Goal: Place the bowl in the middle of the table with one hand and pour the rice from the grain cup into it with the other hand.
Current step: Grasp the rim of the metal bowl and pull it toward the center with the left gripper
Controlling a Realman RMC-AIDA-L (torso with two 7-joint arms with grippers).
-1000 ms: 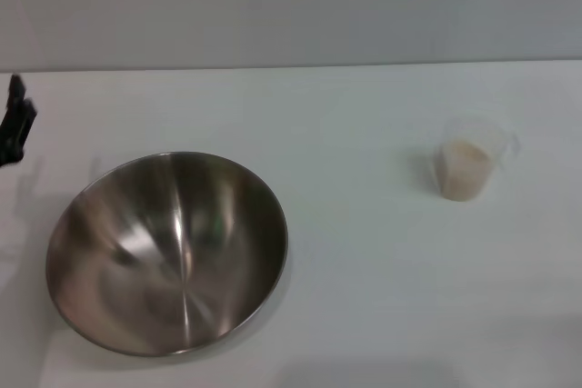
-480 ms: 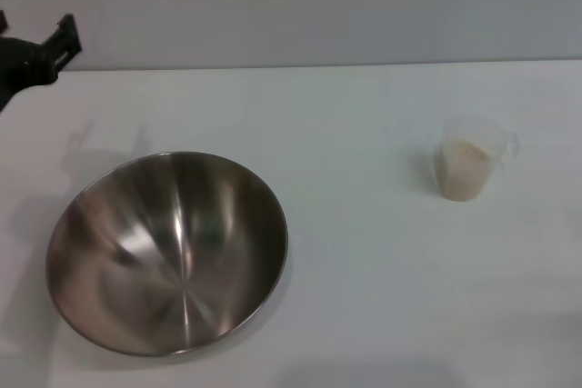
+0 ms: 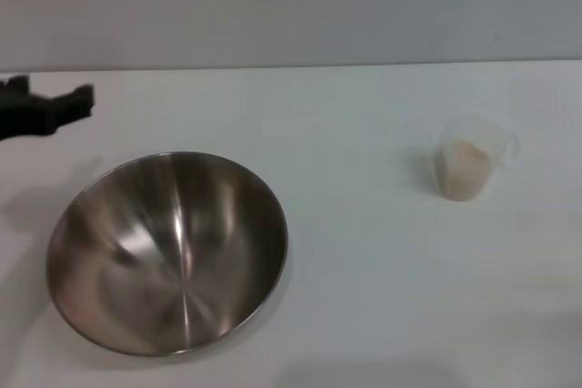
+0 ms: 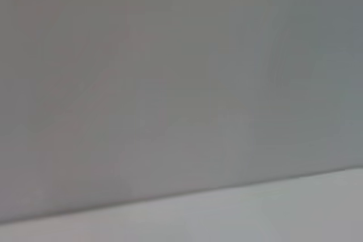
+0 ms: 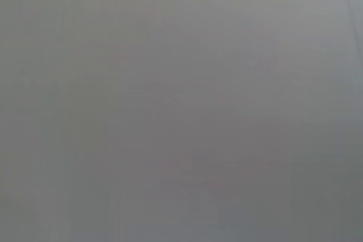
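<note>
At the far left of our head view, our left pincer (image 3: 55, 108) reaches in over the white desk (image 3: 364, 261), above and beyond the bowl's rim and not touching it; two dark finger tips (image 3: 84, 99) show with a gap between them, so it stands open and holds nothing. Just right of it and nearer to us sits the bowl (image 3: 168, 252), a wide stainless-steel one, upright on the left half of the desk, its shiny inside bare of any grains. Farther right, well apart from the bowl, the grain cup (image 3: 473, 159) stands upright on the desk, clear plastic with its small handle turned to the right. Inside it we see the rice (image 3: 464, 170), a pale beige mass filling the lower part of the cup. Behind the desk runs a grey wall (image 3: 291, 6). Our left wrist view shows only that wall and a strip of desk edge. Our right pincer shows in none of our views, so we cannot tell its state.
</note>
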